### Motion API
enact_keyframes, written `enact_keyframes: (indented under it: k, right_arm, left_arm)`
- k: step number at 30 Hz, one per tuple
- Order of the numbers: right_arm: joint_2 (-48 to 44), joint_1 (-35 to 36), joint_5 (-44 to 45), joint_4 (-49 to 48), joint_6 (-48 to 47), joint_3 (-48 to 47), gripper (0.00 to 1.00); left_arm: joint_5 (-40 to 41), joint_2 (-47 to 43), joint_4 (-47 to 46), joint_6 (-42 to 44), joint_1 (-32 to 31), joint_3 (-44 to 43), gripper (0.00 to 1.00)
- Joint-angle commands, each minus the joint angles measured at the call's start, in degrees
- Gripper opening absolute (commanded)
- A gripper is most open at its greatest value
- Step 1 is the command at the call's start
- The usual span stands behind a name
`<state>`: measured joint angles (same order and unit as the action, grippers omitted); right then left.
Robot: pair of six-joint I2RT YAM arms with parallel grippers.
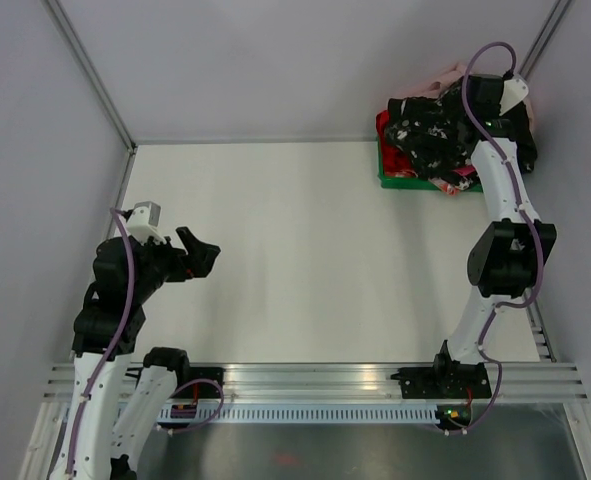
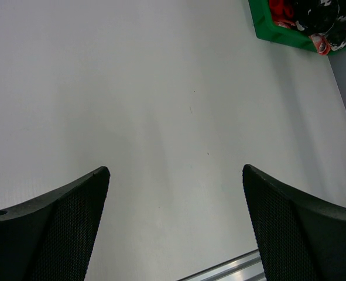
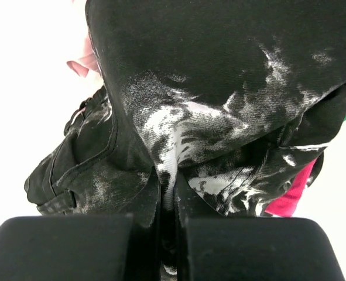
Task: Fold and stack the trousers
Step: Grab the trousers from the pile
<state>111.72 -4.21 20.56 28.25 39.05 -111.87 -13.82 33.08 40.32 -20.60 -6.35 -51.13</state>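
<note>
Nearest, the left fingers [image 2: 55, 228] hang spread above the bench [image 1: 295, 250], holding nothing, apparently on standby. At the far right corner, the right fingers [image 3: 67, 246] pinch a fold of the trousers [image 3: 219, 88], which lie heaped in the green bin [image 1: 395, 180], presumably ready for extraction onto the bench.

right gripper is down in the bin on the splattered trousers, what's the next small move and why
Probably lift the right gripper straight up: it looks shut on a fold of the trousers, which lie heaped in the green bin, while the left gripper hangs open over the table.
</note>
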Motion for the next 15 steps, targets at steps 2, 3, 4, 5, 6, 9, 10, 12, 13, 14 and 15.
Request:
enact_keyframes:
  k: [2,3,4,5,6,9,10,12,13,14,15]
  right_arm:
    - [-7.7,-0.5,-0.9,-0.8,-3.1,1.0,0.00]
    - [-8.7,-0.6,-1.2,-1.5,-3.7,1.0,0.00]
    - [-10.4,-0.5,-2.2,-1.6,-4.8,0.4,0.00]
    - [-11.2,-0.6,-2.9,-1.7,-5.6,0.1,0.00]
    - [-11.9,-0.5,-3.8,-2.1,-6.5,-1.6,0.00]
    - [-13.4,-0.5,-7.4,-2.4,-9.5,-6.8,0.00]
    - [-13.9,-0.5,-9.8,-2.9,-10.9,-8.1,0.00]
    - [-14.2,-0.5,-13.0,-6.8,-12.1,-10.6,0.00]
    - [-14.3,-0.5,-16.8,-8.0,-12.6,-11.7,0.00]
    - [-14.0,-0.5,-19.0,-9.9,-13.2,-13.1,0.00]
    - [-12.9,-0.5,-22.7,-10.3,-13.3,-17.1,0.00]
  left_arm:
    - [-0.1,-1.1,-0.5,-0.8,0.1,-0.1,1.00]
    - [-0.2,-1.0,-0.4,-0.7,0.1,0.0,1.00]
    - [-0.5,-0.8,-0.3,-0.6,0.1,0.0,1.00]
    - [-0.8,-0.8,-0.2,-0.1,0.1,-0.1,1.00]
    - [-1.0,-0.7,-0.2,0.1,0.1,-0.2,1.00]
    - [-2.2,0.1,-0.5,0.8,0.1,-0.5,1.00]
    - [-2.6,0.2,-0.7,0.9,0.1,-0.8,1.00]
    - [-3.4,1.1,-1.5,0.7,0.1,-0.8,1.00]
    - [-4.1,1.4,-1.8,0.6,0.1,-0.5,1.00]
    - [-4.3,1.9,-2.3,0.3,0.1,-0.3,1.00]
    - [-4.7,2.2,-3.1,0.2,0.1,0.0,1.00]
